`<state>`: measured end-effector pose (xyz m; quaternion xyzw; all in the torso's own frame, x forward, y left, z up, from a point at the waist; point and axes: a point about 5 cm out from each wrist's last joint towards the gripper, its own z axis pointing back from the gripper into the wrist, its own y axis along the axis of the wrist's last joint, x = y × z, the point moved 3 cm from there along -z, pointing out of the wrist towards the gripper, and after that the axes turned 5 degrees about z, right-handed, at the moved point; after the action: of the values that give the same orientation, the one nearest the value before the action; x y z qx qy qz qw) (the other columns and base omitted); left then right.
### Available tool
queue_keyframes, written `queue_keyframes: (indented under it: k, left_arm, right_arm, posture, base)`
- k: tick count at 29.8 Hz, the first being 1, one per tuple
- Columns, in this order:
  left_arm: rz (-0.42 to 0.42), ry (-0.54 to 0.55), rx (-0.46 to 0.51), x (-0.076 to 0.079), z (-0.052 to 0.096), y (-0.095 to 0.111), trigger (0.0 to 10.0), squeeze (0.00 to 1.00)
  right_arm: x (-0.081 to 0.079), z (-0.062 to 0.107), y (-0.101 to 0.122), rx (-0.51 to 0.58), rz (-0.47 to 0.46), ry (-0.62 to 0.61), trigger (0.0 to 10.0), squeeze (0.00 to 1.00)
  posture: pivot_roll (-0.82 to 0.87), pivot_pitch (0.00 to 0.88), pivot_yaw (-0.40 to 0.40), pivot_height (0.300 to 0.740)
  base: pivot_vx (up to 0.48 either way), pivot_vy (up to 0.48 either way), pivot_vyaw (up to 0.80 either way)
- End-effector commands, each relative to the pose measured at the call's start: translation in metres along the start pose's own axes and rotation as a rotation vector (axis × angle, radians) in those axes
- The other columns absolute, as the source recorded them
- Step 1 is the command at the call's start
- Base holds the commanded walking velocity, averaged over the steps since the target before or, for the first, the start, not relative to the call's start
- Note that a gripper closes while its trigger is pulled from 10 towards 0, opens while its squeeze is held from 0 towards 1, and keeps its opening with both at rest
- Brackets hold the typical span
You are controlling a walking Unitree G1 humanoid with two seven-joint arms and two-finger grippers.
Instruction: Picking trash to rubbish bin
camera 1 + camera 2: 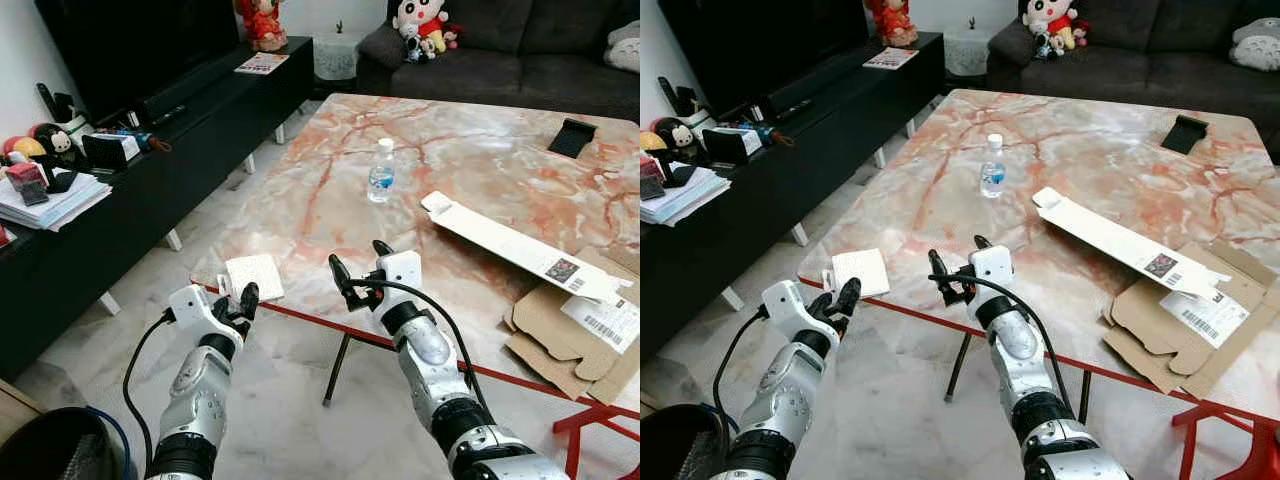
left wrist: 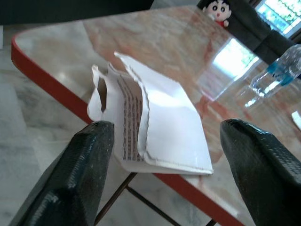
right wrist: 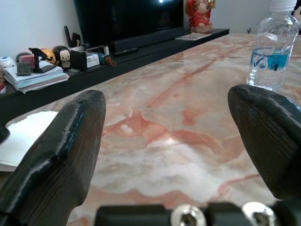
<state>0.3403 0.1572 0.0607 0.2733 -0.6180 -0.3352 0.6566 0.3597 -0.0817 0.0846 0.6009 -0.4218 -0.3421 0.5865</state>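
A folded white paper packet (image 1: 252,276) lies on the near left corner of the marble table (image 1: 470,160), partly overhanging the red edge. My left gripper (image 1: 240,303) hovers open just in front of that corner; in the left wrist view its fingers (image 2: 80,165) stand on either side of the packet (image 2: 150,127) without touching it. My right gripper (image 1: 360,262) is open over the table's front edge, empty. A clear water bottle (image 1: 381,171) stands upright mid-table. A black bin (image 1: 55,445) sits on the floor at my near left.
A long flat white carton (image 1: 520,245) and brown cardboard (image 1: 560,320) lie on the table's right side, a small black object (image 1: 572,137) farther back. A low black TV console (image 1: 150,170) with clutter runs along the left. A dark sofa (image 1: 520,60) stands behind.
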Motion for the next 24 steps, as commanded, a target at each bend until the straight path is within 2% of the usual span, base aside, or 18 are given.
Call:
queue_keyframes:
  k: [1,11,12,15,24]
  left_arm:
    - [0.014,0.002,0.002,-0.003,0.001,0.002,10.0,1.0]
    - [0.033,0.009,0.001,-0.002,0.002,0.003,10.0,1.0]
    - [0.032,0.036,-0.005,-0.008,0.005,0.001,10.0,0.0]
    - [0.039,0.072,-0.012,-0.015,0.005,-0.002,10.0,0.0]
    - [0.077,0.065,-0.046,-0.009,-0.004,-0.008,10.0,0.0]
  right_arm:
    - [-0.003,-0.001,0.002,0.008,0.002,0.011,10.0,0.0]
    - [-0.002,-0.002,0.003,0.01,0.007,0.01,10.0,0.0]
    - [-0.001,-0.001,0.003,0.008,0.008,0.007,10.0,0.0]
    - [-0.002,-0.001,0.002,0.005,0.009,0.01,10.0,0.0]
    - [-0.001,0.0,0.002,0.007,0.011,0.01,10.0,0.0]
  posture:
    - [0.06,0.007,0.027,0.74]
    - [0.06,0.009,0.029,0.74]
    - [0.06,0.01,0.027,0.74]
    - [0.06,0.011,0.025,0.74]
    - [0.05,0.019,0.023,0.74]
  base:
    - [0.0,0.0,0.0]
    - [0.0,0.0,0.0]
    - [0.0,0.0,0.0]
    - [0.0,0.0,0.0]
    - [0.0,0.0,0.0]
